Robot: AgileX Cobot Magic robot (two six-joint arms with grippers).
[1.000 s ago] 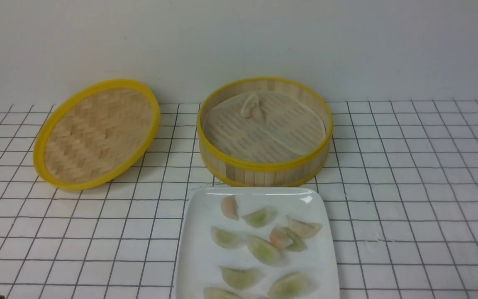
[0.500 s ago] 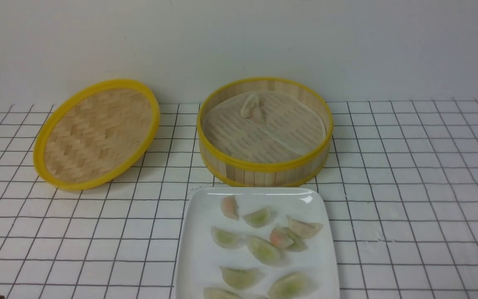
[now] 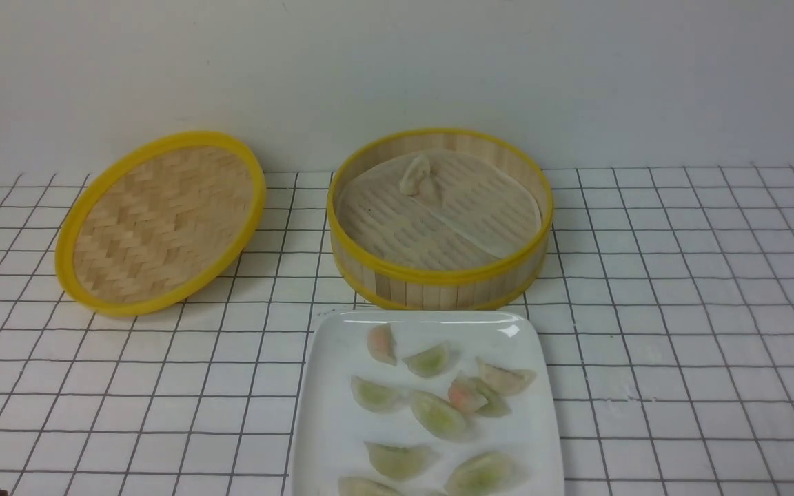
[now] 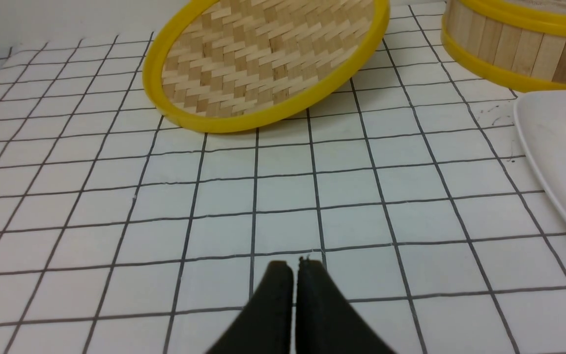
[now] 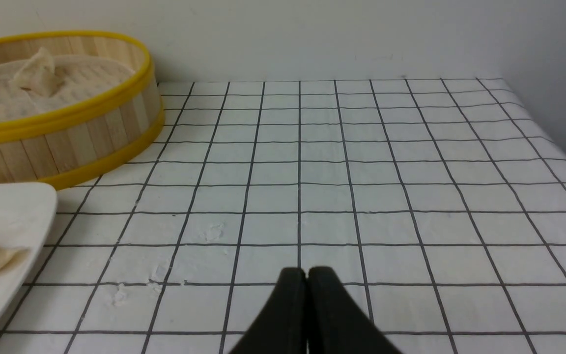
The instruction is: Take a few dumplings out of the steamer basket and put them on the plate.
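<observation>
Both the left claw (image 4: 293,268) and right claw (image 5: 306,275) sit closed and empty; the plate (image 3: 328,427) between them still has free room, so another dumpling (image 3: 416,173) could fit without shoving one off.

My right gripper (image 5: 306,271) closed, empty, over grid table (image 5: 361,196); basket (image 5: 67,128) with one dumpling (image 5: 37,73), plate (image 5: 3,211) corner beside it
</observation>
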